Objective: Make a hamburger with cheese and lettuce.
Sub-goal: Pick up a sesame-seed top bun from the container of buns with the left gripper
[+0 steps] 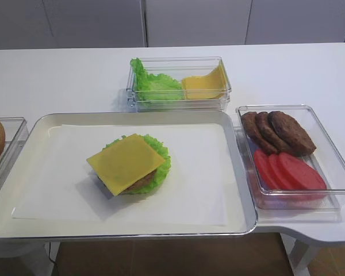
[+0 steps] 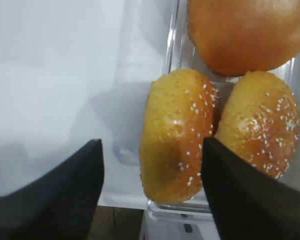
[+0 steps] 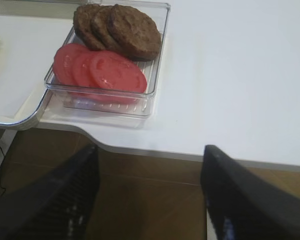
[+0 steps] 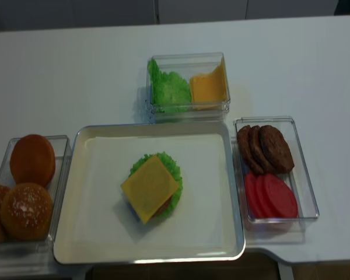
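Three buns (image 4: 26, 192), three patties (image 4: 267, 147), three tomato slices (image 4: 271, 195); both arms' jaws spread, empty.

Square cheese (image 4: 150, 188) tops patty and lettuce (image 4: 169, 168) on tray (image 4: 93, 245)

Soft, even overhead light fills every view, and the white worktop (image 1: 75, 75) is bright without harsh glare. The hamburger (image 1: 130, 164) casts a faint shadow onto the paper toward the lower left. The realsense view is softer and slightly hazy. Both wrist views are mostly sharp, their dark jaws out of focus.
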Available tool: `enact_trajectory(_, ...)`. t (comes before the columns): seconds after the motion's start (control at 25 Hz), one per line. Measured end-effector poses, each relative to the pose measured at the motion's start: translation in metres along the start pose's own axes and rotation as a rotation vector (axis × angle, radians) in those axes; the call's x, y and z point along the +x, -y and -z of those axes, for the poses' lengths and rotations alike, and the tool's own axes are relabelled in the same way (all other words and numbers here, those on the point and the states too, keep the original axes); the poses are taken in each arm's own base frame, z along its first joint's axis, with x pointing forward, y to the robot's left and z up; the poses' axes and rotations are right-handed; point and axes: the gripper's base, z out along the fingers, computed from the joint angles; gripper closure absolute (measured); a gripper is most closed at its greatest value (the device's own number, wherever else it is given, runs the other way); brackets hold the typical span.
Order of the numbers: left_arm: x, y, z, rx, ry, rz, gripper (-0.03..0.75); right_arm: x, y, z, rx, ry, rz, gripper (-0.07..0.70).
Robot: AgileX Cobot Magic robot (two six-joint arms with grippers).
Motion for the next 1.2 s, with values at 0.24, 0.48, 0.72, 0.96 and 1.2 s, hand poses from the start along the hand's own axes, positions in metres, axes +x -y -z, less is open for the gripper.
enact_trajectory(0.24,-0.005,-0.004,-0.022,0.08,-0.079,-0.014,0.262,0.0,0.0,0.0,0.0,0.0,0.0,0.153)
enact_trajectory(0.48,-0.007,-0.005,-0.024,0.073,-0.062,-0.041,0.262,0.0,0.0,0.0,0.0,0.0,-0.002,0.153)
enact_trajectory(0.72,-0.008,-0.011,-0.03,0.117,-0.066,-0.049,0.262,0.0,0.0,0.0,0.0,0.0,-0.002,0.153)
enact_trajectory(0.96,-0.007,-0.019,-0.031,0.137,-0.055,-0.036,0.262,0.0,0.0,0.0,0.0,0.0,-0.002,0.153)
enact_trajectory(1.2,-0.007,-0.026,-0.028,0.188,0.008,0.0,0.262,0.0,0.0,0.0,0.0,0.0,-0.002,0.153)
